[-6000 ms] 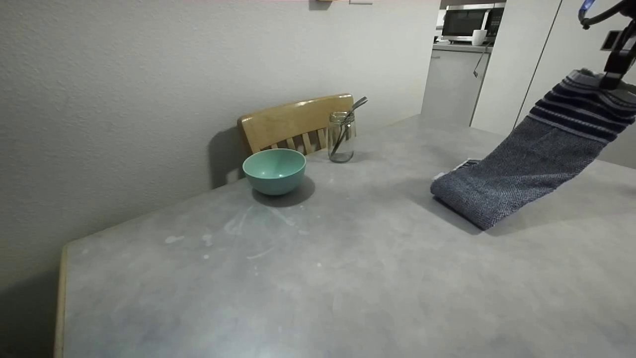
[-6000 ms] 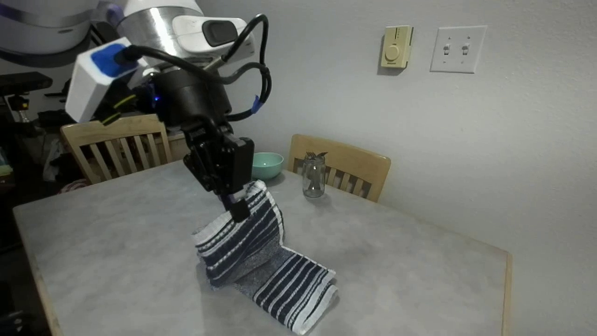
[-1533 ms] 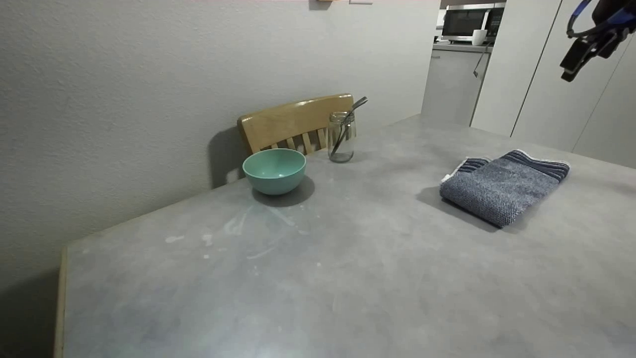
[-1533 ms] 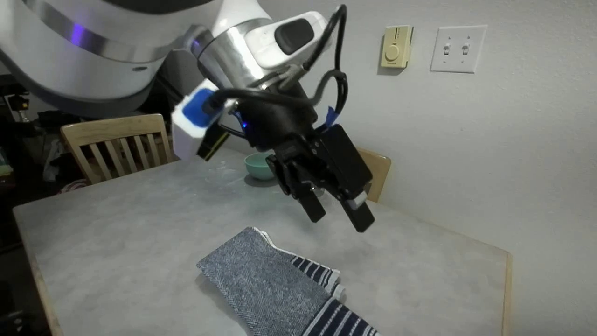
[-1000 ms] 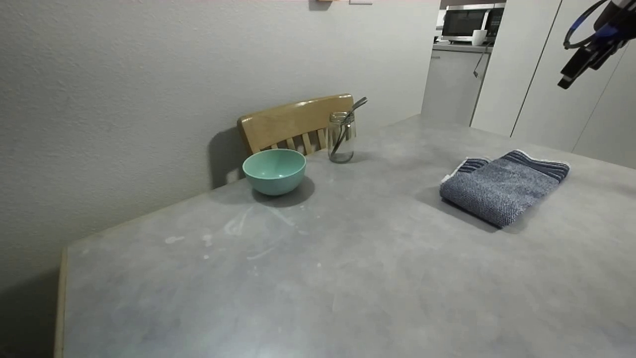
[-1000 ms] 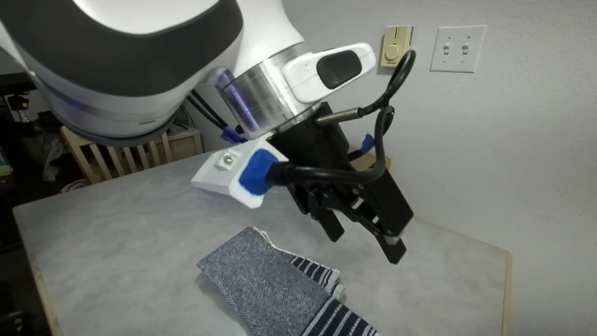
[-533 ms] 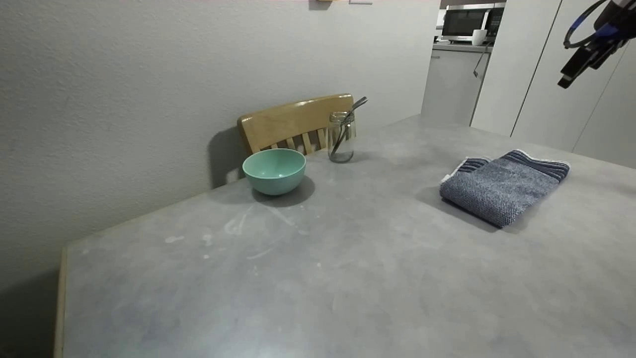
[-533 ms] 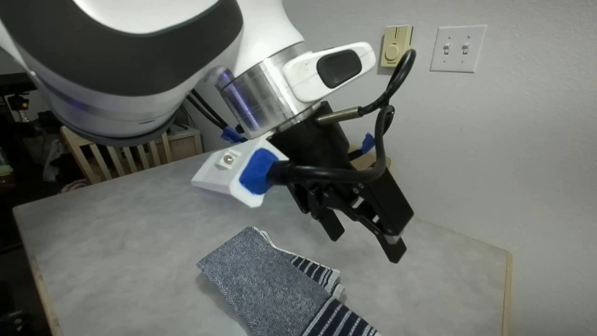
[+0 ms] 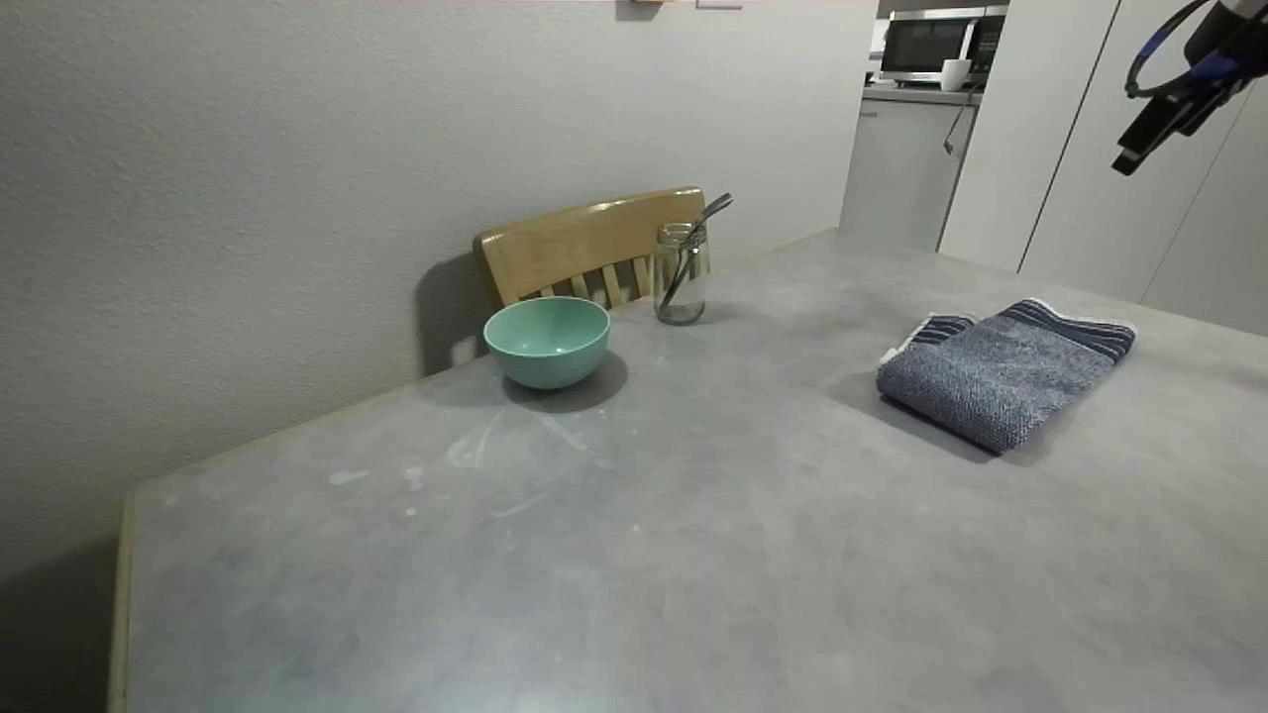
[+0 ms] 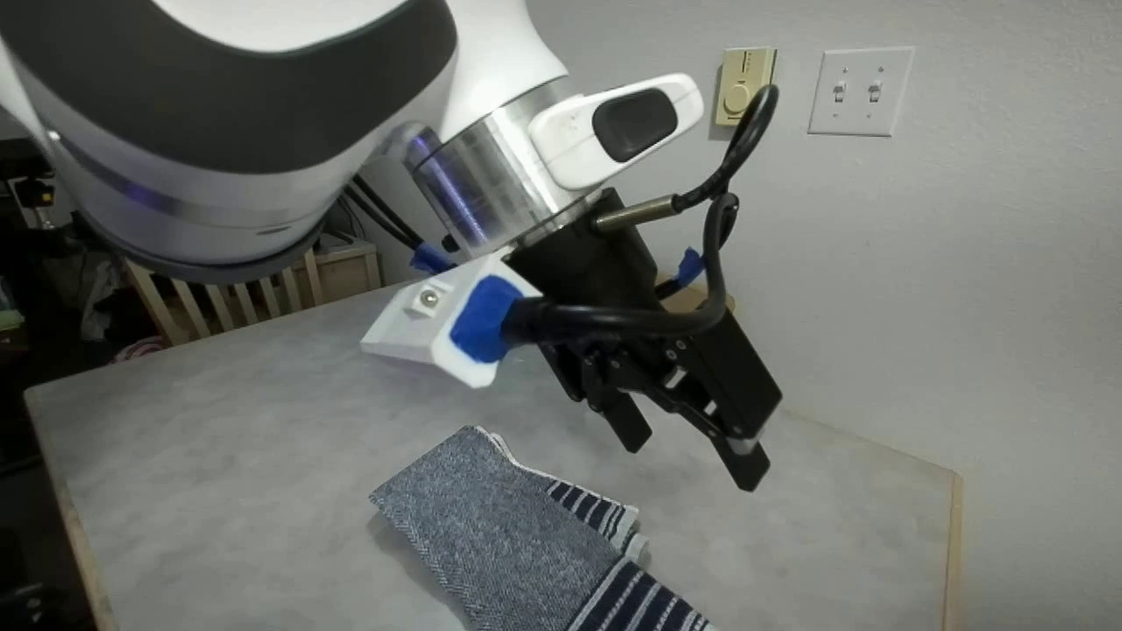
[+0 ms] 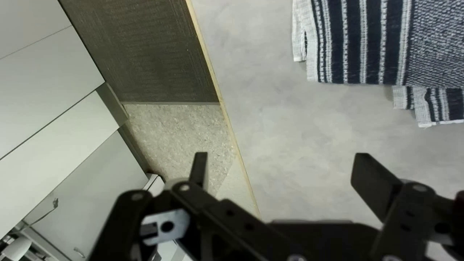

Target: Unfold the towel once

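In an exterior view, the striped terry towel lies at the right of the surface, one banded end reaching past others, probably because the unfold is complete. The tool, jaws parted and empty, hangs apart, presumably to leave it undisturbed.

The towel is cropped below in an exterior view; the utensil, perhaps a fork, is indistinct.
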`<move>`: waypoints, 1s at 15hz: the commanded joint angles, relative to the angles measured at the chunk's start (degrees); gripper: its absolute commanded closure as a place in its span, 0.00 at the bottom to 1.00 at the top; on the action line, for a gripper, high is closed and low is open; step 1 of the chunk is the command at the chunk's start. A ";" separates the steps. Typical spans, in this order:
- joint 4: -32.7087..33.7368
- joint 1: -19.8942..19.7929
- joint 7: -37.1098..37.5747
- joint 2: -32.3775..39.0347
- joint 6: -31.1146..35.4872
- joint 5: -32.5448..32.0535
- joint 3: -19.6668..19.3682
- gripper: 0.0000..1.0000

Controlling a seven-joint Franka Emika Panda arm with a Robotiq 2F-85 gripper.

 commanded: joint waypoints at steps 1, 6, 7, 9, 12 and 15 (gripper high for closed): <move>1.27 -0.29 2.33 1.48 2.15 -3.67 -1.20 0.00; 1.73 -0.64 0.52 3.12 3.45 -2.51 -1.27 0.00; 1.57 -0.70 -0.22 3.45 3.66 -1.78 -1.08 0.00; 1.34 -1.06 -2.45 4.64 5.05 0.07 -0.50 0.00; 0.80 -1.08 -10.34 7.22 7.66 8.16 0.53 0.00; 0.77 -0.96 -17.11 8.99 8.75 14.80 1.48 0.00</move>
